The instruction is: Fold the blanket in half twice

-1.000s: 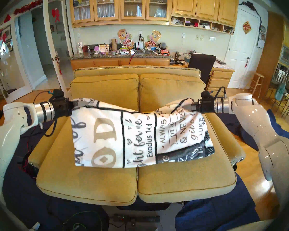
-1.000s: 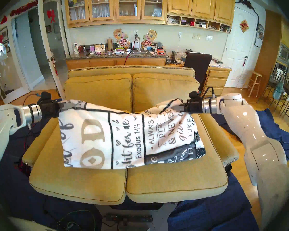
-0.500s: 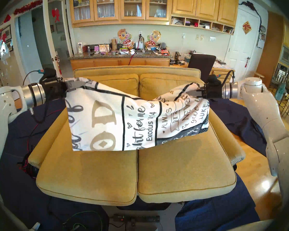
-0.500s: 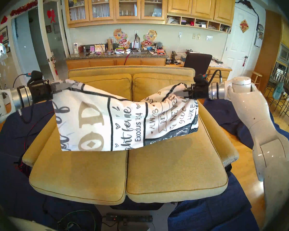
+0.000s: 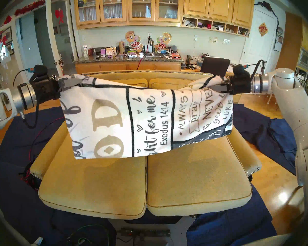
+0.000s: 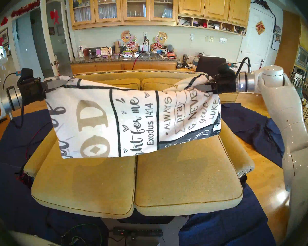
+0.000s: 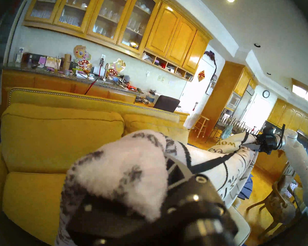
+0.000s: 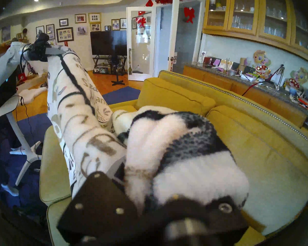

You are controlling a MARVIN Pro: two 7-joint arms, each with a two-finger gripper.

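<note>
Head stereo left view is showing the left gripper (image 5: pixel 73 82) pinching one top corner of the blanket (image 5: pixel 140 119), its jaws closed down tight on the fleece. Opposite, the right gripper (image 5: pixel 219 85) is clamping the other top corner, jaws nearly together with bunched cloth between them. One blanket is hanging as a doubled sheet between the two grippers, stretched above the seat of the yellow sofa (image 5: pixel 194 178) and touching no cushion. Two seat cushions and two back cushions are making up the sofa. Navy cloths (image 5: pixel 270 133) are lying on the floor at both sides.
</note>
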